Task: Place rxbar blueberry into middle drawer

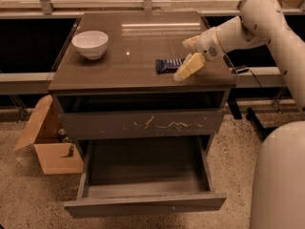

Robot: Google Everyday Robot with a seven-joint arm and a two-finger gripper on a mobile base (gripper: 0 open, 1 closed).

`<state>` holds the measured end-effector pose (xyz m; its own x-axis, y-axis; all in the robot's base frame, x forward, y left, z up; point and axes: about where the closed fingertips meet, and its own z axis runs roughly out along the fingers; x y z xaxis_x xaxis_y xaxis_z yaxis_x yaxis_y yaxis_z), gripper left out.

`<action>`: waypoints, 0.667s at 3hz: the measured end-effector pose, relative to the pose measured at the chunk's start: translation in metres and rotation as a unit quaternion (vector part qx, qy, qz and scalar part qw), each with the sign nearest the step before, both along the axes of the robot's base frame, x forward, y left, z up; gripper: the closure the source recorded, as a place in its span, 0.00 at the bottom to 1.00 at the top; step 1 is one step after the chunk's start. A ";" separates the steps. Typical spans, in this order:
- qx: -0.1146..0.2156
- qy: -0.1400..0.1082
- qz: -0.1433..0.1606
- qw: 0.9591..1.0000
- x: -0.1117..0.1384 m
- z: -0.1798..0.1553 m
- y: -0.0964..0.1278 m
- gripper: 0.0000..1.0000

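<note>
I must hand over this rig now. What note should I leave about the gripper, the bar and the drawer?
Gripper: open, holding nothing, low over the cabinet top at the right end of the rxbar blueberry.
Bar: flat on the cabinet top, right of the white bowl.
Middle drawer: pulled out, below the scratched drawer.
Done: drawer open.
Left: grasp the bar, lower it, release it into the middle drawer.
</note>
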<state>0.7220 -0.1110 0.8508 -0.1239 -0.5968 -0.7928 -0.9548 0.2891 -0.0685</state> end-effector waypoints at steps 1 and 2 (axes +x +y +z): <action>0.009 0.006 -0.011 1.000 0.014 -0.008 0.003 0.00; 0.003 0.004 -0.029 1.000 0.025 -0.013 0.006 0.00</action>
<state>0.7470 -0.1052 0.8381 -0.1641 -0.5836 -0.7953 -0.9371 0.3440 -0.0590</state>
